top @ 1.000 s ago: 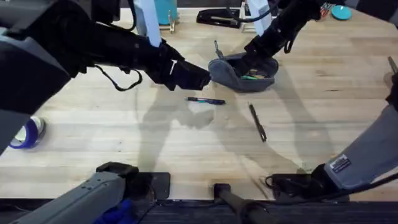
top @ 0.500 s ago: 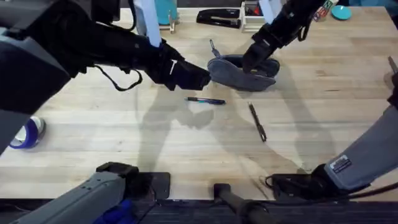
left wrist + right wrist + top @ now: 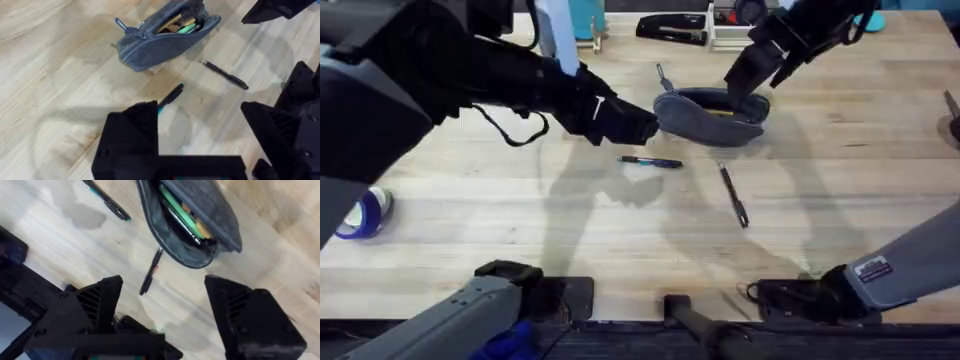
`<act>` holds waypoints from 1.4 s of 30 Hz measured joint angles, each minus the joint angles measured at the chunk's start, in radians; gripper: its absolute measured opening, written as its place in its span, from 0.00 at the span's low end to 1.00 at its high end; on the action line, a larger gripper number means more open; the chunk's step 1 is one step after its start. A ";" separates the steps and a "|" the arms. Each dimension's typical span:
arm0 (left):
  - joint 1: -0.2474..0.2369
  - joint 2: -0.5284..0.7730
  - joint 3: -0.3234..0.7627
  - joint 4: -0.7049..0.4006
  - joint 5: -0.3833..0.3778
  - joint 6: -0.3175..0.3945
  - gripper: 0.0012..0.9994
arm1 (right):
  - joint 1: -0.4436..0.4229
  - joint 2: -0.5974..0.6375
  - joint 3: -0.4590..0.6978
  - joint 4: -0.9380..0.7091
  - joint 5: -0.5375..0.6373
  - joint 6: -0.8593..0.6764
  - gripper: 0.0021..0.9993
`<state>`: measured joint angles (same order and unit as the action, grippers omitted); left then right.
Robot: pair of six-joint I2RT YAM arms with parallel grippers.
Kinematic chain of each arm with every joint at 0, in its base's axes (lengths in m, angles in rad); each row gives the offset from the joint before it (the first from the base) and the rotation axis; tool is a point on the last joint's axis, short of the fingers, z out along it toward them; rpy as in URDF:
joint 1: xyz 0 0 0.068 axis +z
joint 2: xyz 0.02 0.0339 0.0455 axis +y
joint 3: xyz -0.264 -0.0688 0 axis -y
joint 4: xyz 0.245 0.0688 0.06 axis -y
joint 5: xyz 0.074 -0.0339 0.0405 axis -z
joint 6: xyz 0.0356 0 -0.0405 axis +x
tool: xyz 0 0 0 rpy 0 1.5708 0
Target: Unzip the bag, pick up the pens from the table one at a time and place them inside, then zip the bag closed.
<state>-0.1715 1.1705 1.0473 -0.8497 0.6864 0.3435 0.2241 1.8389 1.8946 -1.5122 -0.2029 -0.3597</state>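
Grey felt makes up the bag point(image 3: 712, 116), which we find lying on the wooden surface point(image 3: 840, 190) toward its far side, zipper undone and mouth gaping. Through the opening, in our right wrist view, we see green and orange-tan sticks already tucked inside the bag point(image 3: 192, 222); the left wrist view shows the same contents at the open top of the pouch point(image 3: 162, 37), with the zipper pull tab sticking out from one rounded end.

Both pens lie on the bare surface, outside the bag. The blue-and-black pen point(image 3: 650, 162) rests just in front of the pouch on its near side, roughly parallel to it. The all-dark pen point(image 3: 733, 196) lies a little farther toward us and to the right, angled, well apart from the first.

Our left claw point(image 3: 638, 125) hangs well above the table, only seeming from overhead to touch the left end of the bag; in the left wrist view the fingers point(image 3: 130, 140) stand wide apart with nothing between them. Our right claw point(image 3: 748, 76) hangs above the right end of the bag, clear of it, its two fingers point(image 3: 245, 315) spread apart and empty.

A black stapler point(image 3: 670, 29) lies at the far edge.
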 joint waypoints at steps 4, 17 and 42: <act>0.000 0.000 0.000 0.000 0.000 0.000 1.00 | 0.000 0.000 0.000 -0.017 0.007 0.041 1.00; 0.000 0.000 0.000 0.000 0.000 0.000 1.00 | 0.000 -0.147 -0.036 -0.015 0.024 0.133 1.00; 0.000 0.000 0.000 0.000 0.000 0.000 1.00 | 0.028 -0.512 -0.603 0.233 0.105 0.328 1.00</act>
<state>-0.1715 1.1702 1.0473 -0.8497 0.6865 0.3435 0.2525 1.3272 1.2915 -1.2789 -0.0980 -0.0320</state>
